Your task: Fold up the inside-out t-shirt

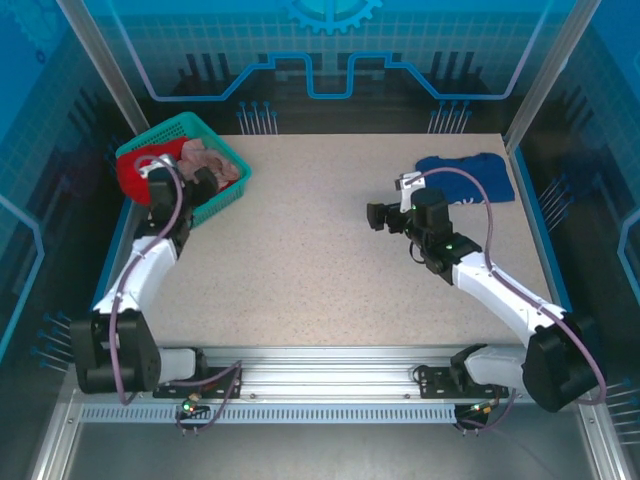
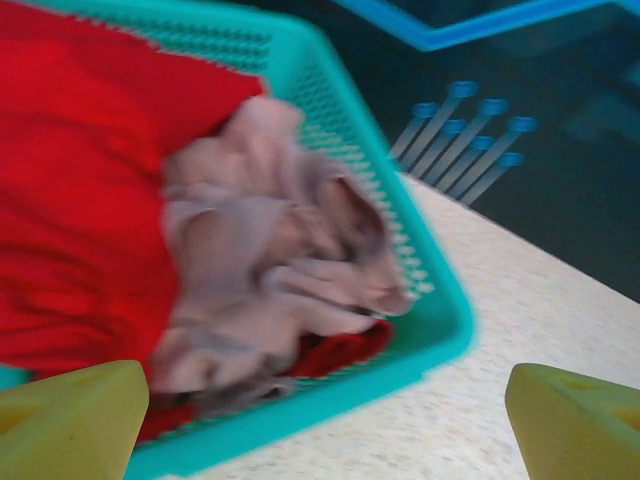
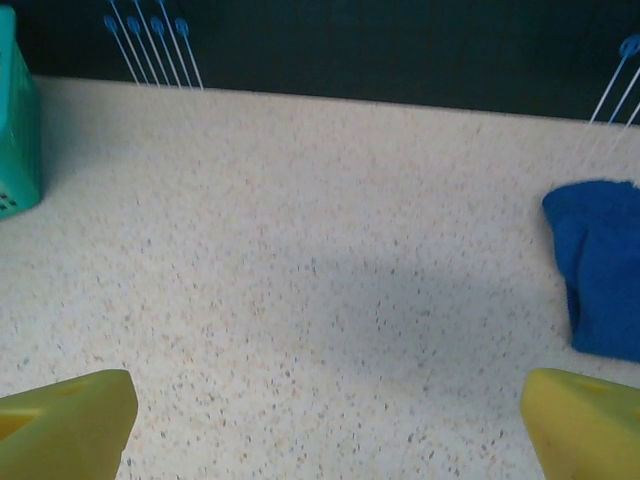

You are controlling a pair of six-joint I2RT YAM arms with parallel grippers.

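The bright red inside-out t-shirt (image 1: 137, 172) lies bunched in the teal basket (image 1: 232, 190) at the table's far left, partly under a pale pinkish-beige garment (image 1: 212, 160). In the left wrist view the red t-shirt (image 2: 70, 190) covers the basket's left side, with the beige garment (image 2: 270, 270) on top. My left gripper (image 1: 190, 190) hovers open at the basket's (image 2: 440, 330) near rim, nothing between its yellow fingertips (image 2: 75, 420). My right gripper (image 1: 380, 216) is open over bare table right of centre, its fingertips (image 3: 65, 425) wide apart.
A dark blue t-shirt (image 1: 470, 175) lies folded at the far right, seen at the right edge of the right wrist view (image 3: 600, 265). The speckled tabletop (image 1: 310, 270) stretches between the arms. Blue enclosure walls ring the table.
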